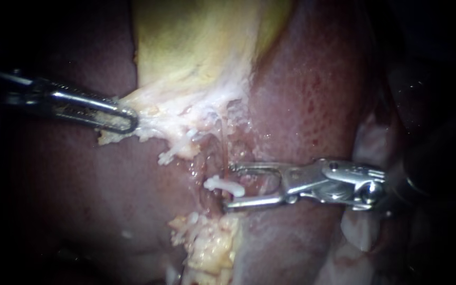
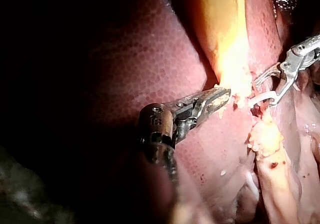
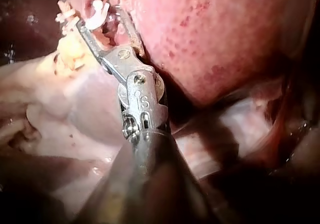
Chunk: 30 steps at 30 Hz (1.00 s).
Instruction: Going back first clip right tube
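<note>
Clip (image 1: 217,184) sits in the cleft below the gallbladder (image 1: 196,47), between the tips of the right instrument (image 1: 228,187), whose jaws are spread. It lies nearly along them, so backing out probably means straight rightward. The left instrument (image 1: 127,120) pinches the gallbladder's edge.

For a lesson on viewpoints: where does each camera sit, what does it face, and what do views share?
Endoscope: close by, faces gallbladder; left instrument and right instrument show.
Left wrist: on left arm, looks along left instrument at gallbladder.
Right wrist: on right arm, looks along right instrument at liver.
All share the clip.
</note>
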Tool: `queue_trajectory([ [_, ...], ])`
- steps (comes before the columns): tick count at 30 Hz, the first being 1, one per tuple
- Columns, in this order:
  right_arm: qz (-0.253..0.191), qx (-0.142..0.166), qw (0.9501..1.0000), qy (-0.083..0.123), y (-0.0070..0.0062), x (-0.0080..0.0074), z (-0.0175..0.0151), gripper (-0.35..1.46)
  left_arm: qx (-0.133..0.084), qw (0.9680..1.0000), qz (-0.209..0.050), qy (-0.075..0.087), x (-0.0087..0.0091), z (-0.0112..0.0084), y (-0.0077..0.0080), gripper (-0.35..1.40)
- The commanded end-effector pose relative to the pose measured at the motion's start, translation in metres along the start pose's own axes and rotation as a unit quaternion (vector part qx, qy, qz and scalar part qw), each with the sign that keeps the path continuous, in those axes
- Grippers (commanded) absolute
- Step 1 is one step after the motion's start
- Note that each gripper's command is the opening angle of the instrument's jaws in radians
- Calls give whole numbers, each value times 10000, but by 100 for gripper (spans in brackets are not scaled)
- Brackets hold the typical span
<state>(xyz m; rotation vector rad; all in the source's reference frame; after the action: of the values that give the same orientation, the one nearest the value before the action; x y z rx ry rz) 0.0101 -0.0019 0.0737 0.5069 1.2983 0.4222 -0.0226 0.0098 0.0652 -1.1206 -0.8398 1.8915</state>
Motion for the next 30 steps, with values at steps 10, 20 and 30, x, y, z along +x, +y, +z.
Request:
queue_trajectory([
  [10,-1050,-38,9930,-535,0,33,-59,50,-6,10000,2,0,0,-1,0,-35],
  [20,-1322,-103,9888,-681,-3,58,-91,50,-6,10000,2,0,0,-1,0,-35],
  [30,-1322,-90,9887,-695,-6,60,-93,50,45,10000,24,21,-6,22,-5,-35],
])
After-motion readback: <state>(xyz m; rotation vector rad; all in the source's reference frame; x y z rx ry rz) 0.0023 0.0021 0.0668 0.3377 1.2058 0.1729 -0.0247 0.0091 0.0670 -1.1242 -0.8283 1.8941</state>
